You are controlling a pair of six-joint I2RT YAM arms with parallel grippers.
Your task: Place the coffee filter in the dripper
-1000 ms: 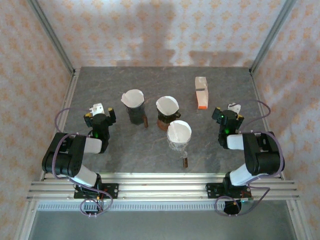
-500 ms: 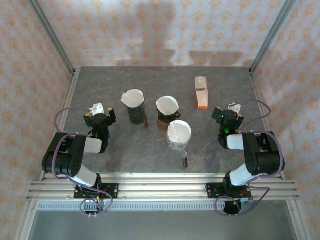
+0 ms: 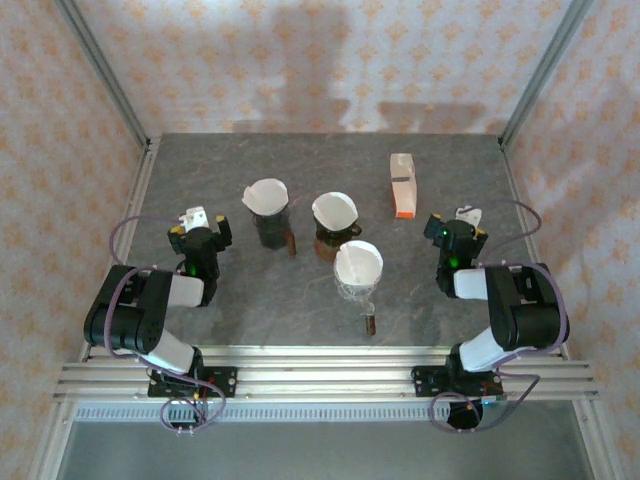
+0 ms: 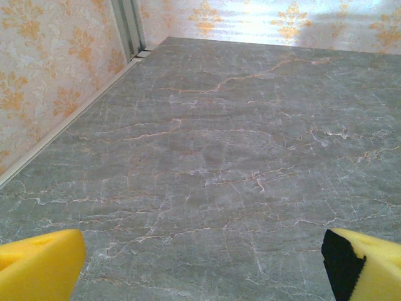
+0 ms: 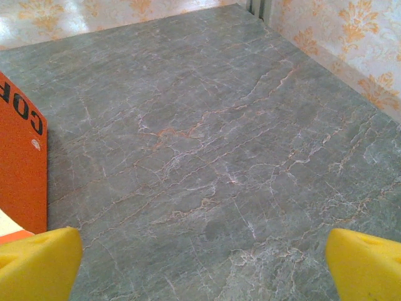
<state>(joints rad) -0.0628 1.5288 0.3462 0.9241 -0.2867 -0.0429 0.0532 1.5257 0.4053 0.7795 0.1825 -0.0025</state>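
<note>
Arms folded low; left gripper [image 3: 200, 226], right gripper [image 3: 457, 227] jaws wide apart, empty; 3 drippers [image 3: 270, 230] holding coffee filters [image 3: 358, 263] between them.

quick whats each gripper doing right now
left gripper: open, holding nothing
right gripper: open, holding nothing

You are looking at a robotics lab cell dressed up like a home. A grey marble-look desk [image 3: 250, 310] is boxed in by wallpapered panels [image 3: 300, 60] (orange floral print) hung on bare aluminium posts [image 3: 100, 68]. The left arm [image 3: 135, 315] and right arm [image 3: 520, 315] are bolted to an extrusion rail [image 3: 320, 375] at its near edge.
</note>
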